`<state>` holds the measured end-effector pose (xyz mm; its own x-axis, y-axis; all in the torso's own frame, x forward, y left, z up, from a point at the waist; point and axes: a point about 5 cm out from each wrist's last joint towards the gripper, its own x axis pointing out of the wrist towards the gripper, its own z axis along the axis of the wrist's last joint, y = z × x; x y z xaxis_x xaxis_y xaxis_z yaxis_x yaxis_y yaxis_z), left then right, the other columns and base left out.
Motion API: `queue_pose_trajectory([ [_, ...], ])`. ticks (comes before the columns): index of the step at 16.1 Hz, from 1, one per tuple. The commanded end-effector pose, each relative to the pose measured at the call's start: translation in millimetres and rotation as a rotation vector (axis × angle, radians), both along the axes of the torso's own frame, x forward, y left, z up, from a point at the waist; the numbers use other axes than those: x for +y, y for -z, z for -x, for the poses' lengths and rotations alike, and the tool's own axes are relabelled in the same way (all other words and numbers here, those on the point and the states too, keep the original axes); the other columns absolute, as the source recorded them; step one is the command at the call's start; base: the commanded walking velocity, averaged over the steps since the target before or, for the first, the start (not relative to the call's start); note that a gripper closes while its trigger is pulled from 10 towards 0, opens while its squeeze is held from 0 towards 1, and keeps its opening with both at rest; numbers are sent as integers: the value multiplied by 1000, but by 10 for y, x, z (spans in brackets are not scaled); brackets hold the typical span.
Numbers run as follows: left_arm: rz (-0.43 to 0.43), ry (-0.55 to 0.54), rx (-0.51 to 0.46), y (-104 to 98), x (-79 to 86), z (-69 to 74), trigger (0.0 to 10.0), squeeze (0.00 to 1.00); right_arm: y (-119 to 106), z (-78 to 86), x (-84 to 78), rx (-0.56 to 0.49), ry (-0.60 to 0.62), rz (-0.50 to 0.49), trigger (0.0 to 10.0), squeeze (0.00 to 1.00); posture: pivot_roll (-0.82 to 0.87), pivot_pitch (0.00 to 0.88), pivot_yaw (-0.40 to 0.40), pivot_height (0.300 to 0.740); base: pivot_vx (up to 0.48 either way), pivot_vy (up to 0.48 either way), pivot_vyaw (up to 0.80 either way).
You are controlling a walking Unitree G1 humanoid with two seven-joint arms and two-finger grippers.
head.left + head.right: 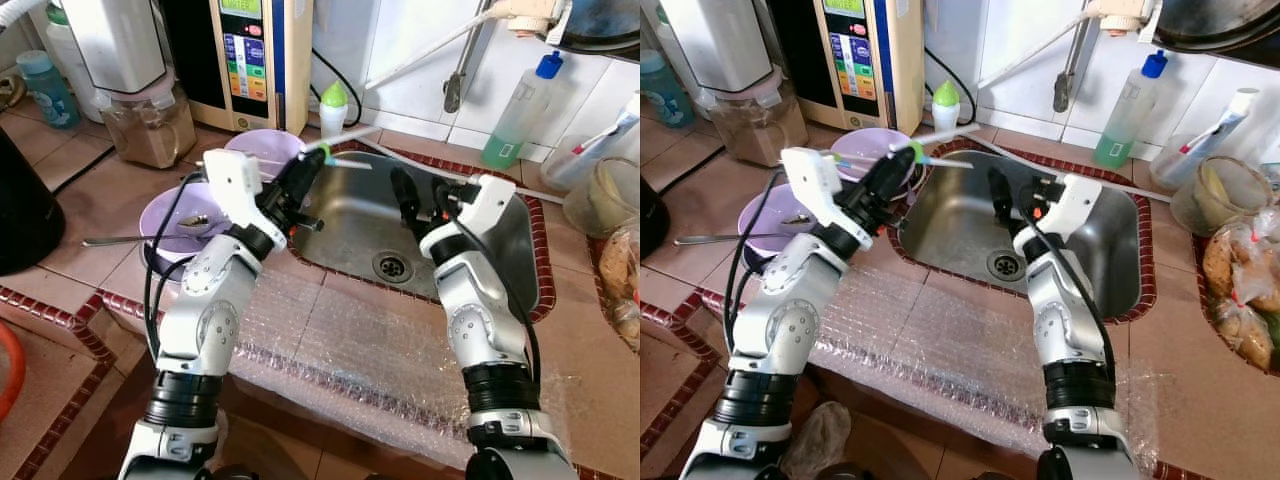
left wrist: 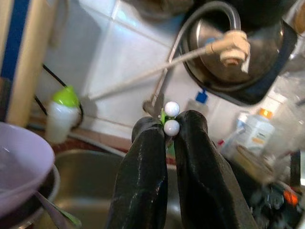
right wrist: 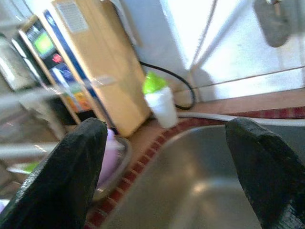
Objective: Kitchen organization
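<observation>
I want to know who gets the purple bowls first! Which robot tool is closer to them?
Left. The left tool, shut on thin sticks, is right beside the purple bowls at the sink's edge. The right tool is over the sink, farther away.

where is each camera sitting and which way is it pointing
Left eye view: on the head, looking down at the steel sink; both silver arms show, left end effector clamping thin sticks.
Right eye view: beside it, same scene; right end effector open over the sink.
Left wrist view: along closed black fingers toward the tiled wall and faucet.
Right wrist view: between spread fingers toward the sink's far corner.
Both wrist views share the green-capped bottle.
</observation>
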<state>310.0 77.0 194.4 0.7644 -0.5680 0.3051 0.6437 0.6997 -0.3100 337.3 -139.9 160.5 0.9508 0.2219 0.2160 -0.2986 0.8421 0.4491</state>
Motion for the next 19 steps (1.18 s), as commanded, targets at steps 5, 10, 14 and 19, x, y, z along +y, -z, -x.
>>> queue_pose_trajectory([
  [5, -16, 151, 67, 108, -230, 50, 0, 0, -262, -25, 203, -6, -156, -229, 10000, 0, 0, 0, -9, 740, 0, 0, 0],
  [10, -40, 212, 85, 168, -314, 79, 0, 0, -335, -77, 361, 46, -229, -382, 0, 0, -8, 0, -12, 740, 0, 0, 0],
  [14, -52, 224, 88, 205, -332, 89, 0, 0, -379, -125, 374, 79, -235, -483, 0, 0, -12, 0, -15, 740, 0, 0, 0],
  [19, -81, 224, 81, 263, -344, 94, 0, 0, -361, -166, 343, 133, -214, -562, 0, 0, -19, 0, -18, 740, 0, 0, 0],
])
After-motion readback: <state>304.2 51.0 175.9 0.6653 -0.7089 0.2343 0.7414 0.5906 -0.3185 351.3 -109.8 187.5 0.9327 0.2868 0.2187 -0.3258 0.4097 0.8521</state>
